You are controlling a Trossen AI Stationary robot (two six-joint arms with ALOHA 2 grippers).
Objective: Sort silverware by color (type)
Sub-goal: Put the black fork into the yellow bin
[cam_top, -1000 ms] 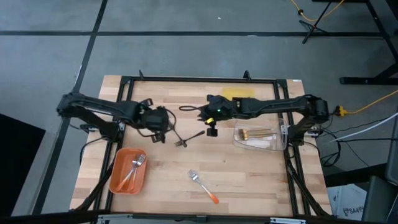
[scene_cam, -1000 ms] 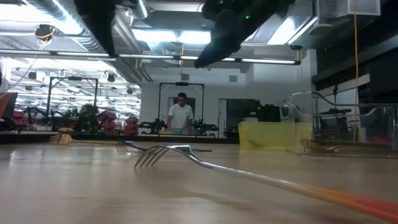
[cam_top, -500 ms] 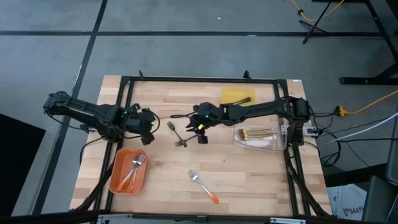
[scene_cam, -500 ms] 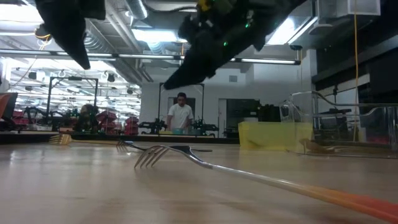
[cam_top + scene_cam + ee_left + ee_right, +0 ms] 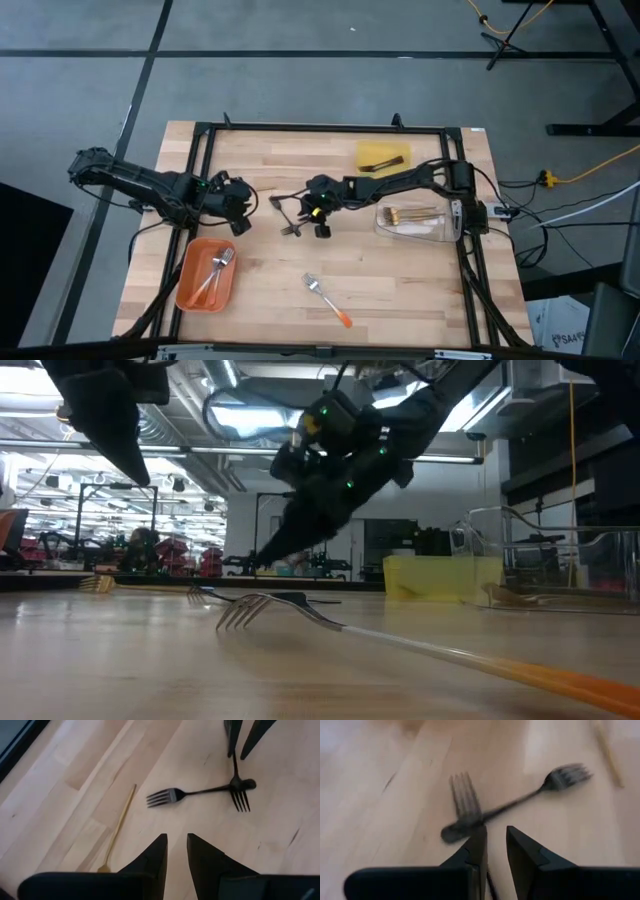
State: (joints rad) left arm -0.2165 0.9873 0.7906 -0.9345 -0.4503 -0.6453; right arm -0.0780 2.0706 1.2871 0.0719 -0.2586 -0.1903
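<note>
Reaching farther left, right tool hovers narrowly parted over crossed black forks.

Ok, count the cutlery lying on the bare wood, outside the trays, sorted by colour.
Black forks: 2
Gold utensil: 1
Silver fork with orange handle: 1
Total: 4
</note>
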